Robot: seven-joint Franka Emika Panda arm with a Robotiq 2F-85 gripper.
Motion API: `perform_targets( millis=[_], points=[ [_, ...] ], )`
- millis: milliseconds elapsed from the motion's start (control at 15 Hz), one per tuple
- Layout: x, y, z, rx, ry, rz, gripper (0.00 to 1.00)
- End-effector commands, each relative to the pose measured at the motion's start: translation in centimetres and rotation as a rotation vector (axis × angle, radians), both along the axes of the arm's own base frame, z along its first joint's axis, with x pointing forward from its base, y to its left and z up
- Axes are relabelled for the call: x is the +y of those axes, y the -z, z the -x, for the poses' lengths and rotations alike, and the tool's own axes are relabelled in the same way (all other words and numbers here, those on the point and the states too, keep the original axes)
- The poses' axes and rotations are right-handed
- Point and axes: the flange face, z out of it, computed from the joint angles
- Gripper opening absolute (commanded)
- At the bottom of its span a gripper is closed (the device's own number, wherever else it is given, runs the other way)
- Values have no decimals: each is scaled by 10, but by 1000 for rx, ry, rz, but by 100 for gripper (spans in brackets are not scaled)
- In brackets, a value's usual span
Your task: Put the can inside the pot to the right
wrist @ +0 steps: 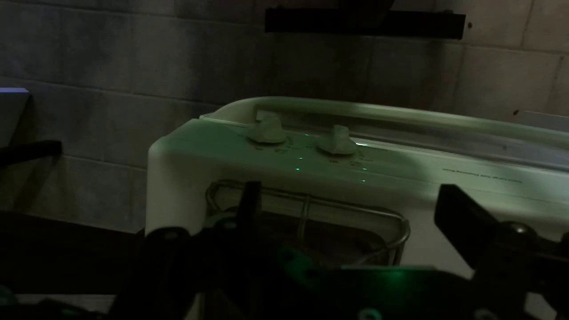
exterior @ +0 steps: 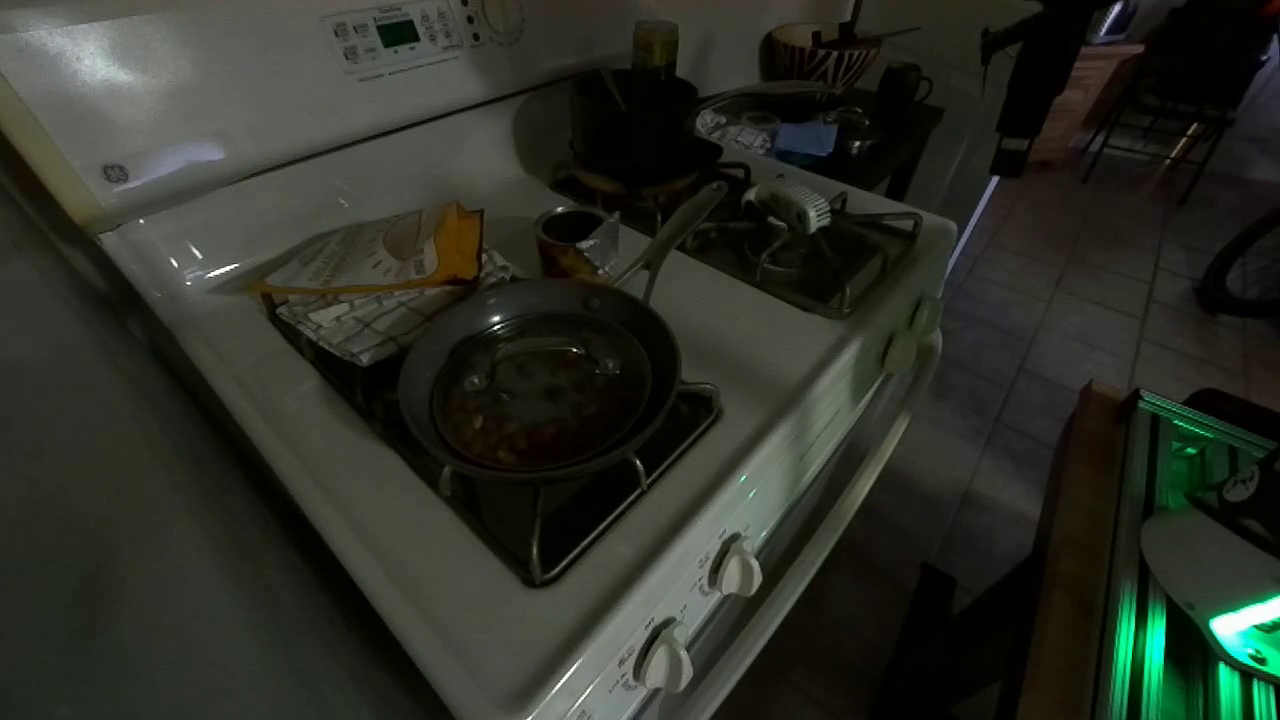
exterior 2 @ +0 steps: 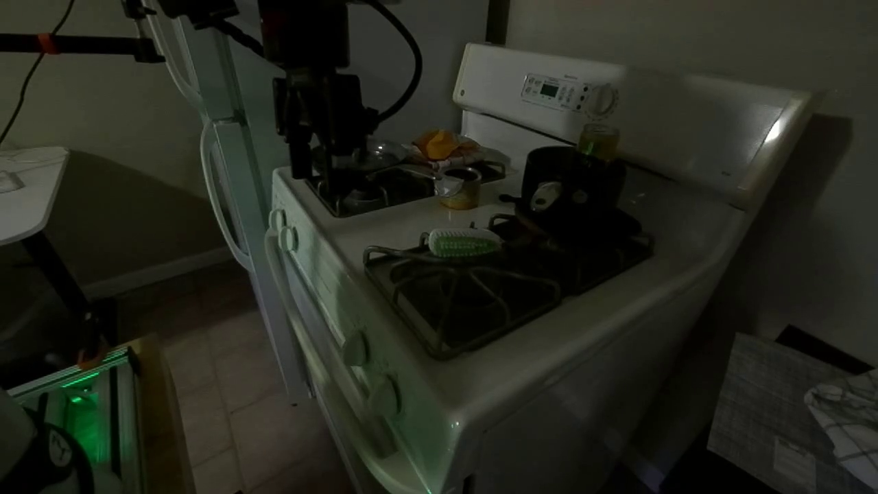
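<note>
The can (exterior: 572, 245) stands upright on the white stovetop between the burners, with its lid bent up. It also shows in an exterior view (exterior 2: 459, 189), with a pale upper side and yellowish lower part. The dark pot (exterior: 625, 125) sits on the back burner farther right, its long handle pointing away. It also shows in an exterior view (exterior 2: 549, 168). My gripper (wrist: 349, 202) is open and empty, fingers wide apart over a stove grate. In both exterior views (exterior: 1012, 150) (exterior 2: 322, 161) it hangs high, apart from can and pot. Neither shows in the wrist view.
A wide frying pan (exterior: 540, 400) with a glass lid sits on a front burner; its handle passes close to the can. A bag (exterior: 390, 250) lies on folded cloth behind it. A brush (exterior 2: 465, 243) rests on the front grate. A jar (exterior 2: 598, 140) stands at the pot.
</note>
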Motion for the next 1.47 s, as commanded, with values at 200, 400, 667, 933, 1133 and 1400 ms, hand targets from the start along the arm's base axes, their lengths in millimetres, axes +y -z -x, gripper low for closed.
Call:
perform_targets(
  millis=[200, 400, 667, 933, 1133, 1400],
  points=[
    [0, 0, 0, 1, 0, 0, 100],
    [0, 0, 0, 1, 0, 0, 100],
    [0, -2, -3, -1, 14, -21, 100],
    [13, -27, -30, -61, 194, -175, 100],
    [32, -50, -54, -133, 321, -261, 100],
    [70, -58, -98, -297, 493, -329, 100]
  ],
)
